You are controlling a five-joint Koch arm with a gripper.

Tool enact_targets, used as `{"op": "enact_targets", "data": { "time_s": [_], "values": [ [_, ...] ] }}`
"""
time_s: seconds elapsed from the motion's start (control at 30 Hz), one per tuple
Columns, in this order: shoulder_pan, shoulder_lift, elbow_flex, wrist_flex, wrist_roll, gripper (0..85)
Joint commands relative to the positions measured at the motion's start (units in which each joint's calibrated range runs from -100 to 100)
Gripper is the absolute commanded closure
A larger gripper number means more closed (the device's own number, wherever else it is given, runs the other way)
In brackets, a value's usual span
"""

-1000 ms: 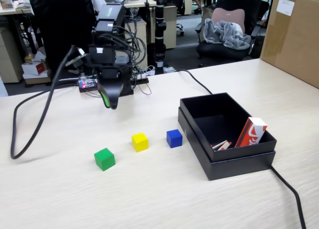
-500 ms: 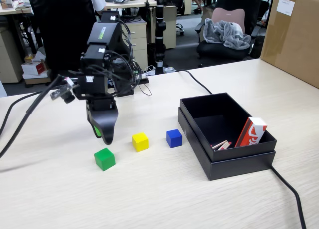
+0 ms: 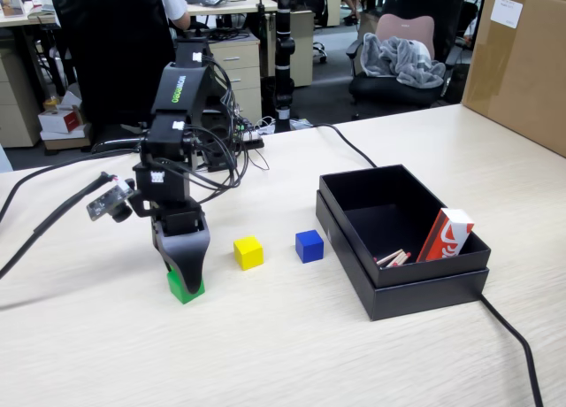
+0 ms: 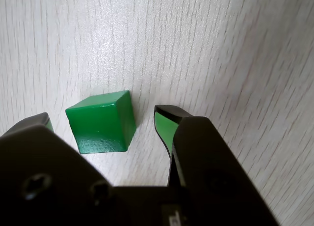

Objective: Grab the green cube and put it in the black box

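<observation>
The green cube [image 4: 101, 122] rests on the pale wooden table, and in the wrist view it sits between my two green-padded fingers with a gap on each side. My gripper [image 4: 105, 119] is open and lowered around the cube; the right fingertip [image 4: 166, 124] stands clear of it. In the fixed view the gripper [image 3: 184, 281] points down at the table's left, and the green cube [image 3: 187, 288] shows partly behind its black finger. The black box [image 3: 416, 285] lies to the right, open-topped.
A yellow cube [image 3: 248, 252] and a blue cube [image 3: 309, 246] sit between the gripper and the box. Inside the box are a red-and-white carton [image 3: 447, 234] and small sticks. A black cable [image 3: 513, 336] runs past the box. A brown carton [image 3: 522, 62] stands at the back right.
</observation>
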Motion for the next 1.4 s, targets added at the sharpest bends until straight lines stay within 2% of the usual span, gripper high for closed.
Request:
{"op": "enact_targets", "data": {
  "time_s": [0.0, 0.03, 0.13, 0.3, 0.33, 0.37, 0.43, 0.5, 0.53, 0.7, 0.83, 0.97, 1.2, 1.37],
  "values": [
    [0.05, -1.13, 4.65, -0.73, -0.34, 43.5],
    [0.05, -1.13, 4.65, -0.91, -0.34, 44.3],
    [0.05, -1.13, 4.56, -0.99, -0.34, 54.0],
    [0.00, -0.90, 4.29, -2.89, -0.34, 55.6],
    [0.00, -0.90, 4.11, -3.07, -0.29, 60.8],
    [-0.10, -0.90, 4.11, -3.07, -0.29, 73.5],
    [-0.20, -1.13, 3.74, -3.07, -0.29, 78.9],
    [-0.29, -1.70, 2.93, -3.24, -0.34, 79.0],
    [-0.29, -1.93, 2.75, -3.33, -0.29, 83.9],
    [-0.39, -6.98, 0.39, -6.95, -0.10, 84.6],
    [0.05, -21.44, -7.23, -7.47, 0.15, 84.6],
    [2.20, -38.65, -14.93, -8.42, 1.66, 84.6],
    [11.28, -68.94, -29.89, -8.42, 6.64, 84.6],
    [20.71, -74.56, -28.98, -8.42, 12.84, 84.6]
  ]
}}
